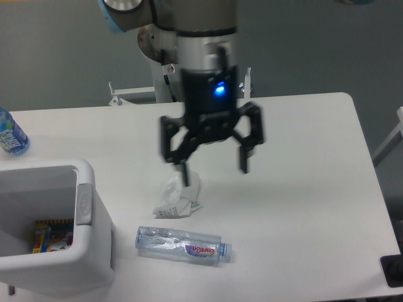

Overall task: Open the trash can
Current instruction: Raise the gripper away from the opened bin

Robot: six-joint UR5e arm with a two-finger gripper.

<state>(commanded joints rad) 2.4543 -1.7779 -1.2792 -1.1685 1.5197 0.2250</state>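
Note:
The trash can (94, 251) is a boxy light-grey bin at the lower left, cut off by the frame edge. Its top stands open, and colourful packaging shows inside. A grey button strip (84, 205) sits on its right rim. My gripper (214, 167) hangs above the middle of the table, well to the right of the bin and touching nothing. It is open, its black fingers spread wide with nothing between them. The motion blurs it slightly.
A crumpled white wrapper (178, 197) lies just below the gripper's left finger. A clear plastic bottle (182, 245) lies on its side near the front edge. A blue bottle (9, 133) stands at the far left. The white table (302, 189) ends at the right.

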